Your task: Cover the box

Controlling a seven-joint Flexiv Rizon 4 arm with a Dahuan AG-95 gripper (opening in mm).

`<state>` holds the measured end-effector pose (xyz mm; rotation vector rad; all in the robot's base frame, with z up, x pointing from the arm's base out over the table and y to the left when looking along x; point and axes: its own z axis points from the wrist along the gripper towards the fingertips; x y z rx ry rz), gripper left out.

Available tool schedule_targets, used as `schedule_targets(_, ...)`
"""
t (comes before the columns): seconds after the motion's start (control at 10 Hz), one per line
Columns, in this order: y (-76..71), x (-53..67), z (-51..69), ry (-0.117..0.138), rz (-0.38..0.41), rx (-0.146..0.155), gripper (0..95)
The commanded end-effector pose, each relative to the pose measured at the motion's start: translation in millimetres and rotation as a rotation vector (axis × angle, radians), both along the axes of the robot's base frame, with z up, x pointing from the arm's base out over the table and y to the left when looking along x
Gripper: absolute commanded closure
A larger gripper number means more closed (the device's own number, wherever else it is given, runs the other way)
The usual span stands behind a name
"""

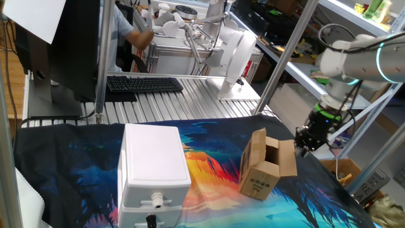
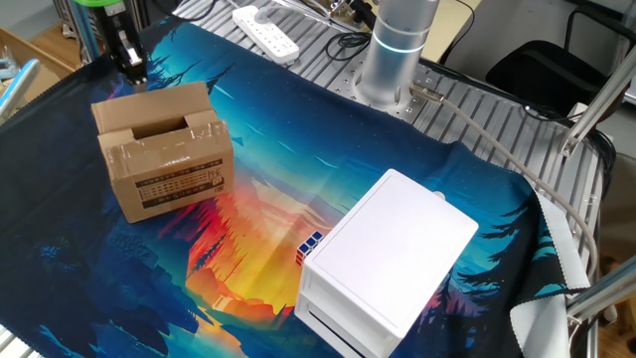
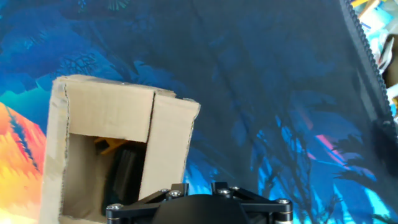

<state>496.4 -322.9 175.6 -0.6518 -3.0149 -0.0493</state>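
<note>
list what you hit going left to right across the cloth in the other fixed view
gripper → box → small coloured cube → white case

Matt brown cardboard box (image 2: 167,157) with glossy tape, smooth white plastic case (image 2: 390,261), printed cloth mat (image 2: 298,129)

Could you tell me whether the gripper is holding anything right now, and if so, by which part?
Nothing is held: the gripper hangs beside the box, apart from its flaps.
</note>
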Motion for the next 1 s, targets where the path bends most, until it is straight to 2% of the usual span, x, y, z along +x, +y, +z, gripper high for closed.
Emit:
schedule_targets(0.1,4.5,10.7,1.7,0.009,-0.018,0.002,76.0)
schedule_targets(0.6,9.0,13.0,7.0,0.024,-0.059,0.012,76.0)
schedule_targets(1.0,27.3,8.6,2.1,0.025,-0.114,0.014,76.0)
